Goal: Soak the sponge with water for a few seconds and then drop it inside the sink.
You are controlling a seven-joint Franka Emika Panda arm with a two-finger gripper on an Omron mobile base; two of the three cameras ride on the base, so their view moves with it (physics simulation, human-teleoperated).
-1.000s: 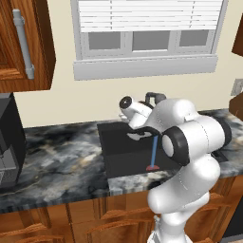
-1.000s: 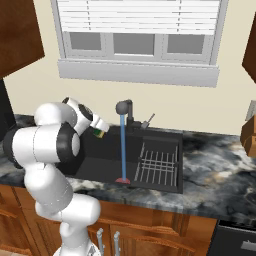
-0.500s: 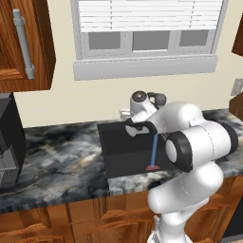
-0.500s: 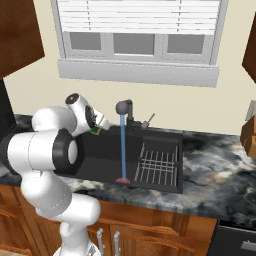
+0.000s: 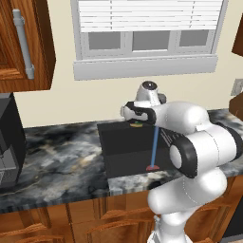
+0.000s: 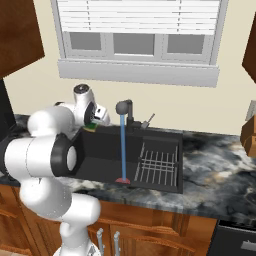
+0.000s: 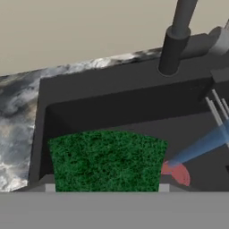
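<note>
Gripper (image 6: pixel 92 125), clamped on the sponge (image 7: pixel 106 160), has swung over the sink (image 6: pixel 105 150); I reckon soaking under the water (image 6: pixel 122 147) comes next

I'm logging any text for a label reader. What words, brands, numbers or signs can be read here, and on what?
None: no readable text stands on the sponge, the sink, the faucet, the cabinets or the counter.
</note>
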